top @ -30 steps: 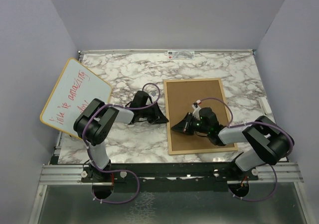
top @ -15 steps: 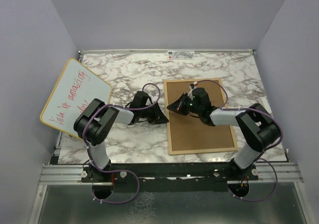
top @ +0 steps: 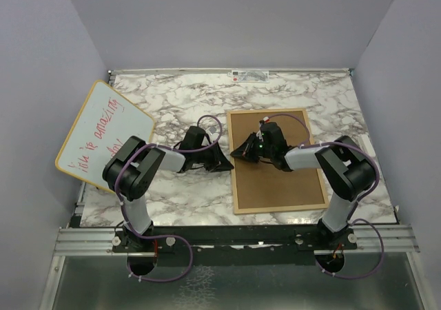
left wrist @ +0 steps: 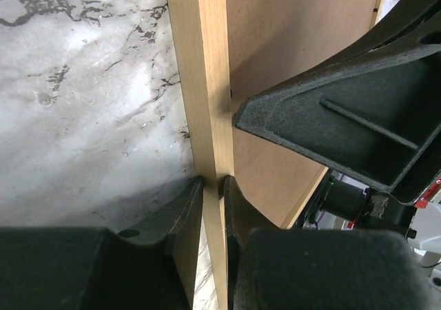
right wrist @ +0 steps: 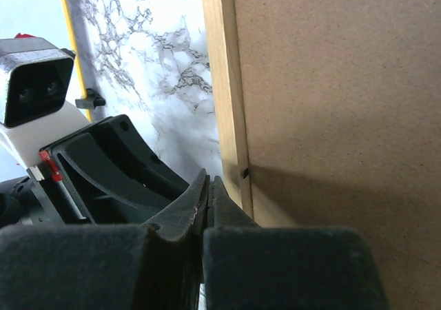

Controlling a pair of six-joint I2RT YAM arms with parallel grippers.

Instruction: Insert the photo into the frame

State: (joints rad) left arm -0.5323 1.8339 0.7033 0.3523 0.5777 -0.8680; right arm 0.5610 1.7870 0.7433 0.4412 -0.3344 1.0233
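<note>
The frame [top: 235, 186] lies face down on the marble table, with its brown backing board [top: 282, 179] facing up. My left gripper [top: 227, 165] is shut on the frame's left wooden rail [left wrist: 203, 83], one finger on each side, as the left wrist view shows at the gripper [left wrist: 213, 180]. My right gripper [top: 237, 152] is shut with nothing in it. It hovers low over that same rail [right wrist: 227, 83], just past a small black tab [right wrist: 244, 173], close to the left gripper. The photo is hidden.
A round-cornered whiteboard [top: 103, 134] with red handwriting leans at the table's left edge. A small label strip [top: 249, 74] lies along the far edge. Grey walls close in the left, right and back sides.
My right gripper has swung up along the frame's left rail. The left arm has stayed on the rail.
</note>
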